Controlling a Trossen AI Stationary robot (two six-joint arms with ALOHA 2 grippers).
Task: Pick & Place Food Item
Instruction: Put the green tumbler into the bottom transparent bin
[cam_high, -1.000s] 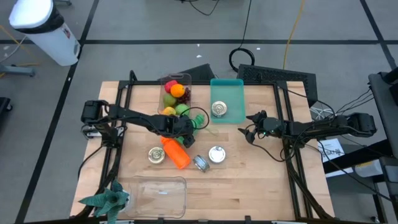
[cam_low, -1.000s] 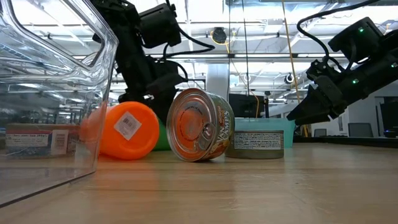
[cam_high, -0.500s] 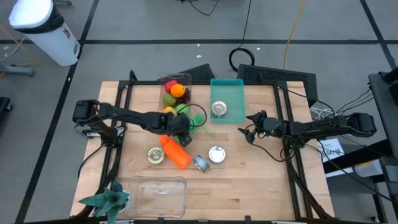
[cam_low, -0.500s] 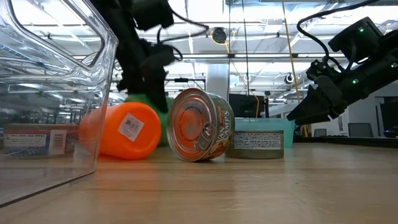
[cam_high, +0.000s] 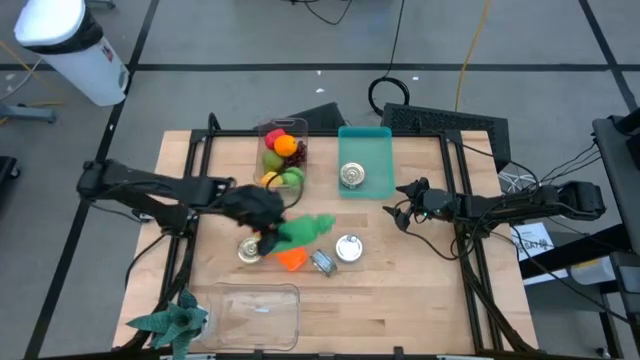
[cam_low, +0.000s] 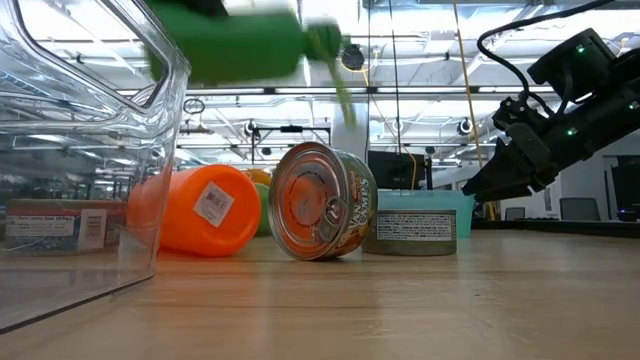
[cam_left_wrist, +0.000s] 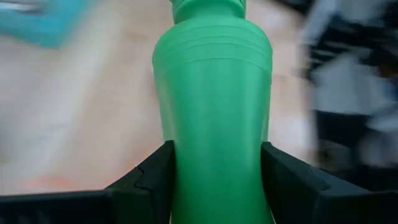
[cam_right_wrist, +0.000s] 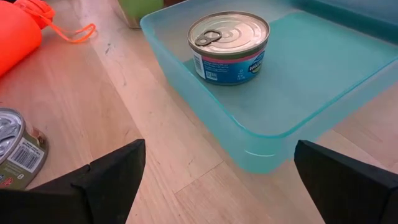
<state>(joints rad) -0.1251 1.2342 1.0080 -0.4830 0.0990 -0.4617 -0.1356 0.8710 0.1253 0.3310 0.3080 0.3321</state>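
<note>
On the table (cam_high: 420, 300), the left gripper (cam_high: 268, 233) sits left of centre, its fingers (cam_left_wrist: 155, 180) clamped on a green bottle (cam_high: 305, 228) lifted clear of the wood; in the low view the bottle (cam_low: 240, 45) hangs high above the cans. At the gripper's 8 o'clock a can (cam_high: 250, 250) stands upright. Just beside the gripper at 5 o'clock lies an orange bottle (cam_high: 291, 259), partly under the green one. A clear box (cam_high: 255, 312) rests at 6 o'clock near the table's front edge. A clear tub of fruit (cam_high: 283, 152) stands at 12 o'clock. At 4 o'clock a can (cam_high: 323, 262) lies on its side, touching or just beside an upright can (cam_high: 348, 248). A teal tray (cam_high: 372, 145) at 2 o'clock holds one can (cam_high: 352, 176). The right gripper (cam_high: 403, 205) waits right of the tray, fingers (cam_right_wrist: 106, 177) spread wide and empty.
</note>
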